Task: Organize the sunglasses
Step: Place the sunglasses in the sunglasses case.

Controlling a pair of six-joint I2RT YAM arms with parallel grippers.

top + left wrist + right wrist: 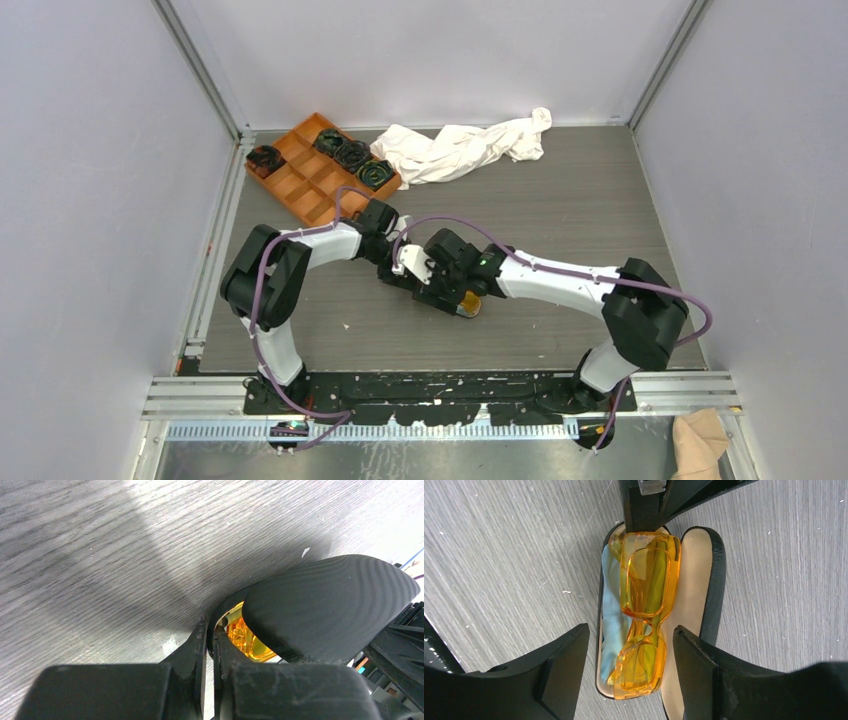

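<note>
So the sunglasses (649, 580) are a small pair, see-through orange-amber all over, with chunky rectangular lenses. They're folded flat, and the lining shows through the plastic. They're lying inside the open black glasses case (716, 590), lengthwise in the beige-lined half, on top of a light blue cloth (610, 615) that's tucked under them and peeks out along one side. The case sits on the grey wood-grain table (499, 555), near the middle, right between my two arms. My right gripper (630, 630) is spread wide with nothing in it. One finger is on each side of the case's near end, and neither looks to be touching the glasses. My left gripper (211, 630) is at the opposite end, fingers closed down to a sliver on the case's end rim, with the amber frame just beyond the fingertips and the raised lid next to it. Over at the far left of the table there's an orange divided tray (310, 185) with dark coiled round things in a few of its far compartments. A crumpled white cloth (470, 145) lies just beside it.
</note>
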